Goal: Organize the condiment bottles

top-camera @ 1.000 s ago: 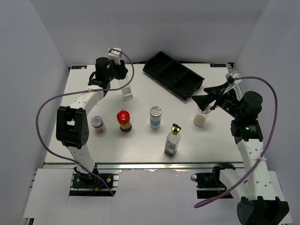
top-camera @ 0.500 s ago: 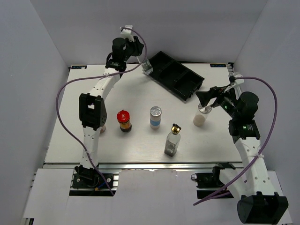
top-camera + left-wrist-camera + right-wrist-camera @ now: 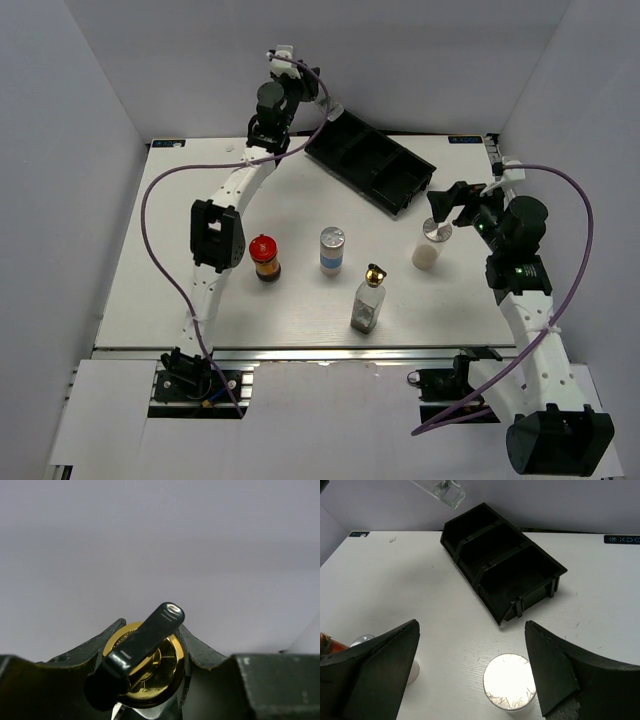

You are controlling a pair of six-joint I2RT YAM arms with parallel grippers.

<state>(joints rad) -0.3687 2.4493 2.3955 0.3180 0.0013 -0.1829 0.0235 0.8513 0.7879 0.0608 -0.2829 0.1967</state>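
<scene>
My left gripper is shut on a clear glass bottle by its gold pourer top, held in the air over the far left end of the black tray. The bottle's glass base shows in the right wrist view. My right gripper is open, its jaws spread wide on either side of and above the pale silver-lidded jar, not touching it. A second glass bottle, the blue-labelled jar and the red-capped jar stand mid-table. The pinkish jar is hidden behind my left arm.
The black tray has three empty compartments and lies diagonally at the back of the table. My left arm's elbow hangs over the table's left side beside the red-capped jar. Grey walls enclose the table on three sides.
My left gripper has lifted the glass bottle from the table's far left and carried it up and right to the tray's end. My right gripper has shifted slightly and stays open.
</scene>
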